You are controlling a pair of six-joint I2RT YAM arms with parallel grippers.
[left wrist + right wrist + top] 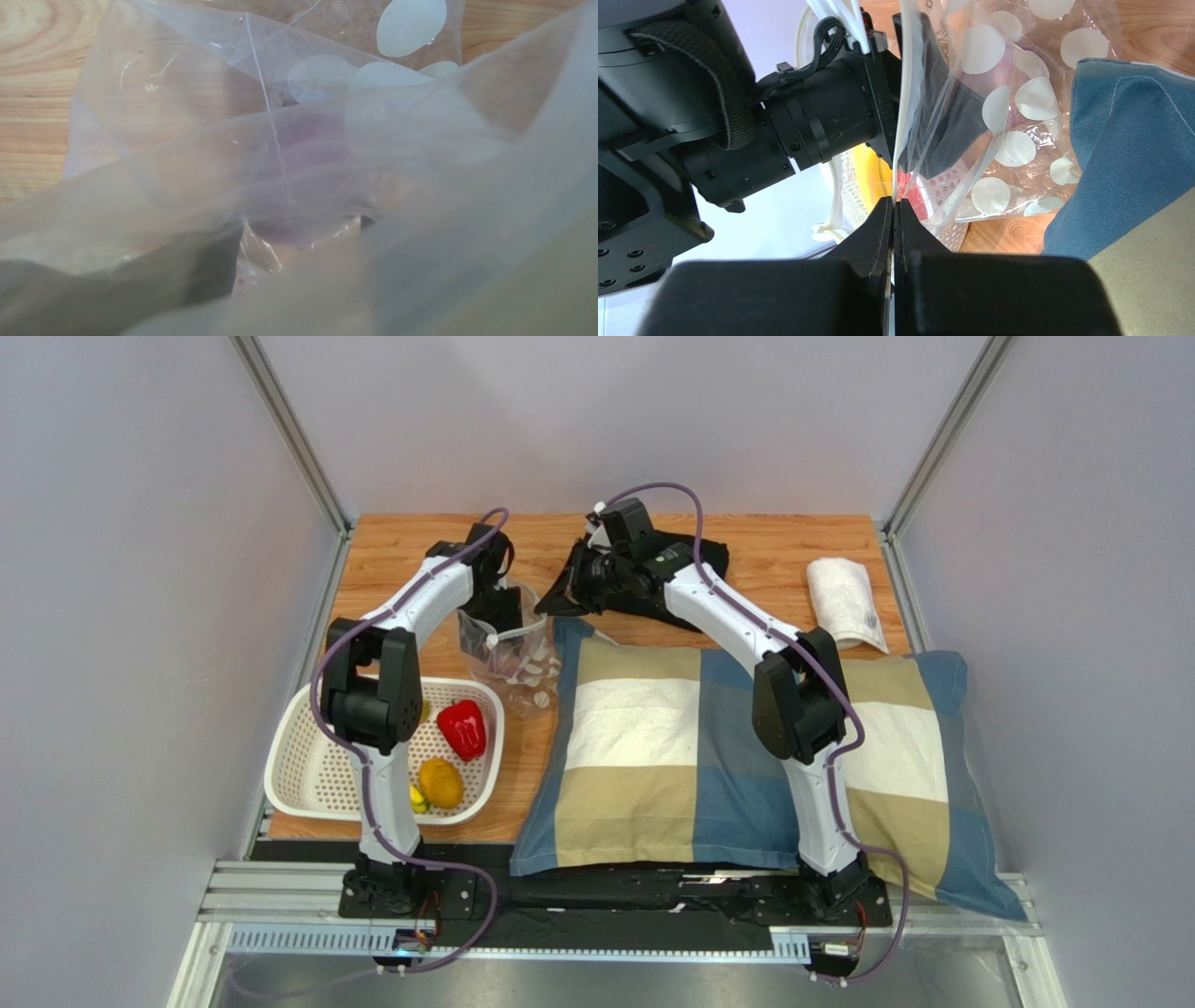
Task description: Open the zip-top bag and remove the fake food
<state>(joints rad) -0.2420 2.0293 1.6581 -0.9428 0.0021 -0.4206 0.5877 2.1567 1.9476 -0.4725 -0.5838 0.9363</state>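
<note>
The zip-top bag (514, 658), clear with whitish spots, stands opened on the wood between the tray and the pillow. My right gripper (894, 203) is shut on the bag's top edge, a thin strip of plastic pinched between its jaws. My left gripper (302, 280) is down inside the bag (175, 105), its blurred fingers apart. One black finger (948, 105) shows through the plastic. Just beyond the fingertips lies a purplish onion (309, 178). In the white tray (302, 770) lie a red pepper (462, 728), an orange mango (441, 783) and a bit of yellow banana (418, 800).
A large checked pillow (730, 742) covers the right half of the table, and its blue corner (1130, 140) touches the bag. A folded black cloth (701, 560) lies at the back under my right wrist. A rolled white towel (846, 602) sits at the back right.
</note>
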